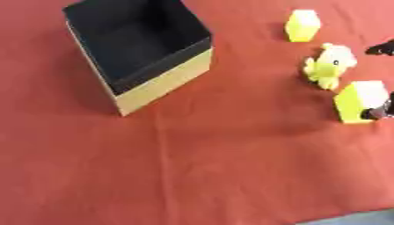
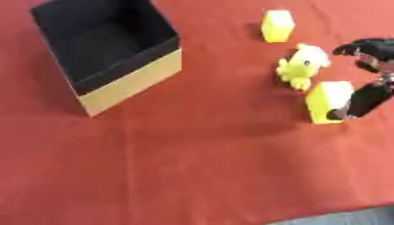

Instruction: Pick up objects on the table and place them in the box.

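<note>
So the worktop (image 1: pixel 231 176) is covered in a red cloth, and the box (image 1: pixel 165 81) sits at the far left of it, tan outside, black inside, open on top, and nothing visible in it from here. Three yellow things are over on the right, all still on the cloth. Farthest back is a small block (image 2: pixel 277 25) standing on its own. Just nearer than that is a yellow toy (image 2: pixel 301 66), some kind of little duck or chick figure, upright. Nearest of the three is a bigger block (image 2: pixel 327 102), just beside the toy.

The right hand (image 2: pixel 368 94) comes in from the right edge. Its lower finger or thumb is touching the right side of the bigger block, while the upper fingers (image 2: pixel 366 46) are spread away above it, near the toy but not touching it. So the hand is wide, not closed around anything. The block is still resting on the cloth.

Left hand isn't showing in either view.
</note>
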`<move>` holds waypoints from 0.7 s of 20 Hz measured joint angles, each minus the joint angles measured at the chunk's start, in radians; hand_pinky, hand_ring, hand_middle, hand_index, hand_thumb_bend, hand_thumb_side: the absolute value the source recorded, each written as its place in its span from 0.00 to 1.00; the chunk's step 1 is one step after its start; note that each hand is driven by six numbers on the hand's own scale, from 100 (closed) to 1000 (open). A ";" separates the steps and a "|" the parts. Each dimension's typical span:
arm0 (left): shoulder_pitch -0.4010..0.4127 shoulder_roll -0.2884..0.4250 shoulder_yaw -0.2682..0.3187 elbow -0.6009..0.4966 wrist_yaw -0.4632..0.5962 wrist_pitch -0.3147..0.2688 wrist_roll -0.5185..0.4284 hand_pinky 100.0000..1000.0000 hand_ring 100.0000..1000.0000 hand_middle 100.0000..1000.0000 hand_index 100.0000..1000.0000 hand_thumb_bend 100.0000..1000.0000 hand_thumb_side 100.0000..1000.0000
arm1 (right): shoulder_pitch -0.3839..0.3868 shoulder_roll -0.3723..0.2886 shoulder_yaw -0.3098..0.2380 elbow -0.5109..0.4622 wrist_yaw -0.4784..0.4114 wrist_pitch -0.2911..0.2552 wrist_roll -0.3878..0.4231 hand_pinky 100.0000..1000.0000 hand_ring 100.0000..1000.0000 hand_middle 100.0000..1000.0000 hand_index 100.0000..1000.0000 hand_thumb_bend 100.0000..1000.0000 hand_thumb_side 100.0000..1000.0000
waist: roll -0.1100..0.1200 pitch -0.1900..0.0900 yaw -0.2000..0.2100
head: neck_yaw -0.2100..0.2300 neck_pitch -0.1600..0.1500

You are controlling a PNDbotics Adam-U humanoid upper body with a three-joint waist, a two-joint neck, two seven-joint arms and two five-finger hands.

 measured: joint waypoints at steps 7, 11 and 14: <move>0.000 0.000 0.000 0.000 0.000 0.002 -0.004 0.42 0.52 0.63 0.55 0.00 0.52 | 0.007 -0.009 0.015 0.000 -0.038 0.005 -0.005 0.94 0.96 0.92 1.00 0.60 0.12 | 0.000 0.001 -0.001 | 0.000 0.000; 0.000 0.000 0.000 0.000 0.000 0.002 -0.007 0.42 0.52 0.63 0.55 0.00 0.52 | 0.007 -0.013 0.015 0.000 -0.055 0.012 -0.012 0.94 0.96 0.91 1.00 0.59 0.11 | -0.001 0.003 -0.003 | 0.000 0.000; 0.000 0.000 0.000 0.000 0.000 0.002 -0.008 0.42 0.52 0.63 0.55 0.00 0.52 | 0.006 -0.018 0.016 0.000 -0.062 0.017 -0.017 0.94 0.96 0.91 1.00 0.59 0.11 | -0.001 0.005 -0.003 | 0.000 0.000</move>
